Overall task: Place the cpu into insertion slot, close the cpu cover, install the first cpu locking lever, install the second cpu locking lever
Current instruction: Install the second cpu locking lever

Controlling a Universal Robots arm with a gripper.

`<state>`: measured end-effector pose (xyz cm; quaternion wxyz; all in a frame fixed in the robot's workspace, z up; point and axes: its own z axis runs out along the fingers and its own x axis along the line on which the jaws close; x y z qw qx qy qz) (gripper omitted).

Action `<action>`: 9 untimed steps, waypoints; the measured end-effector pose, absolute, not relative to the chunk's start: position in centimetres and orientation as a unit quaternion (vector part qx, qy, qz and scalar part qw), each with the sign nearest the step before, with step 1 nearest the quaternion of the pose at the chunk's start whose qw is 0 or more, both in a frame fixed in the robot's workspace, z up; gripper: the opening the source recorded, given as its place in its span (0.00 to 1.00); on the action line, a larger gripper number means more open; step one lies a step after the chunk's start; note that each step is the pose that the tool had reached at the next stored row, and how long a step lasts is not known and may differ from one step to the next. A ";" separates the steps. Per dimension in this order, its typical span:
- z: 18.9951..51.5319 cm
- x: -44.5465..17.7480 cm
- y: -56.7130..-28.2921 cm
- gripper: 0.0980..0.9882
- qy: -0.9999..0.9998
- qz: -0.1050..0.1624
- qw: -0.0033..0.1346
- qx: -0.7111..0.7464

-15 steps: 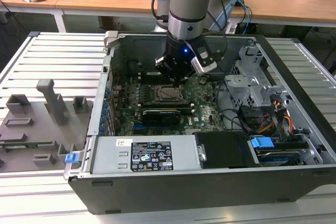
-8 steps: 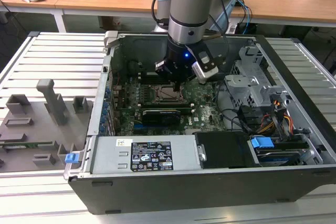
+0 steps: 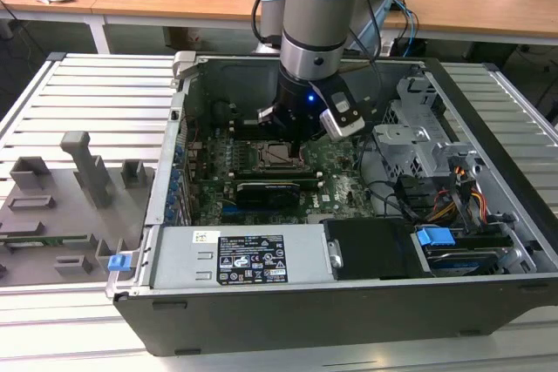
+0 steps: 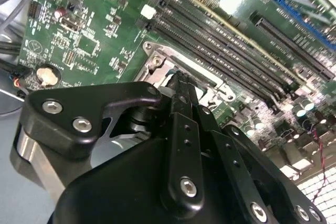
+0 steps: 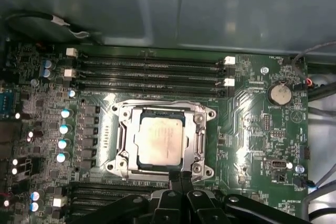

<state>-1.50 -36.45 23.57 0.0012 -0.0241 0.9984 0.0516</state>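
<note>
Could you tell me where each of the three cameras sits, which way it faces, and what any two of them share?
Exterior view: off the arm, looking down into the open computer case; the arm and its wrist show above the motherboard.
First wrist view: on the wrist, facing down on the cpu under the cpu cover; the gripper shows at the edge.
Second wrist view: on the wrist, looking obliquely across the motherboard past the gripper's linkage.
Both wrist views share the socket, memory slots and coin battery.

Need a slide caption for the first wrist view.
Silver-grey square cpu seated in its socket, dark-silver metal cpu cover framing it, black pincer closed at the socket's edge.
</note>
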 end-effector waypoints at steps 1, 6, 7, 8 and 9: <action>23.6 -1.5 -36.6 0.01 0.998 0.052 0.001 -0.024; 23.5 -1.8 -37.5 0.01 0.998 0.052 0.001 -0.024; 23.5 -1.9 -37.5 0.01 0.998 0.052 0.001 -0.024; 23.5 -2.2 -37.6 0.01 0.998 0.052 0.001 -0.024; 23.5 -2.5 -37.6 0.01 0.998 0.052 0.001 -0.024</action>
